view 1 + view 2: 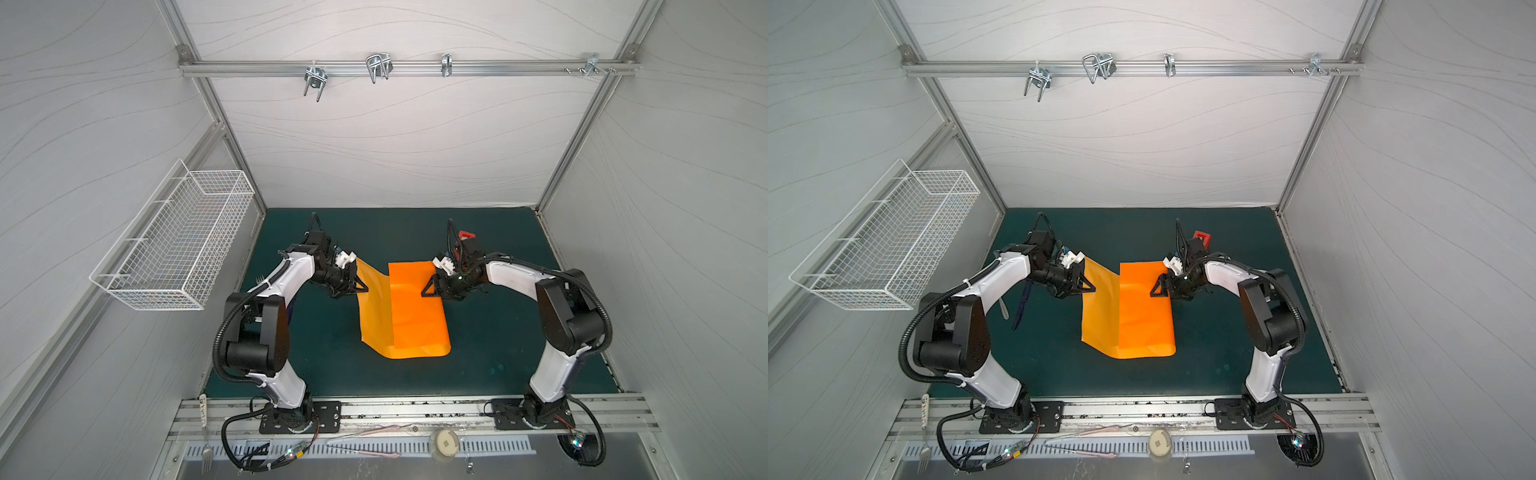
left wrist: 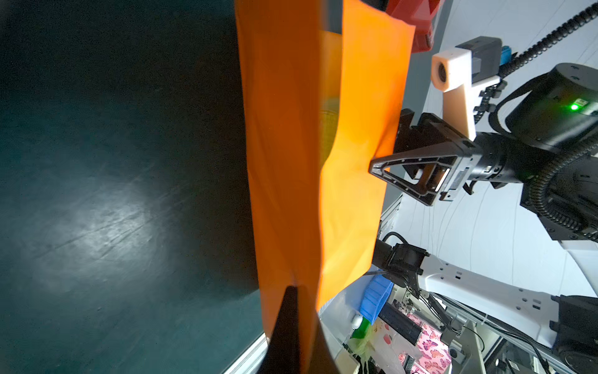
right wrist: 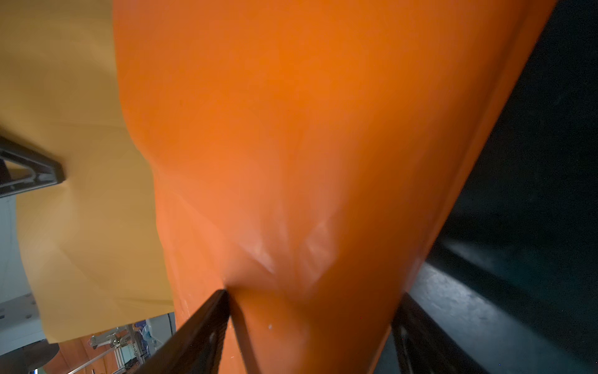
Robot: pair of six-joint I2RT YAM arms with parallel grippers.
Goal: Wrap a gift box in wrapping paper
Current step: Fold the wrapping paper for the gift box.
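Softly creased, glossy wrapping paper (orange) apparently humps upward

2 white-shelled arms, black joints, ribbed black cables, green LED

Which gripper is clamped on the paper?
The left gripper: its jaws are pinched shut on the paper's raised edge. The right gripper's jaws stand wide, paper between them.

Wrapping paper lay on mat between left gripper and right gripper; tape dispenser sat behind right gripper; wire basket hung on left wall.
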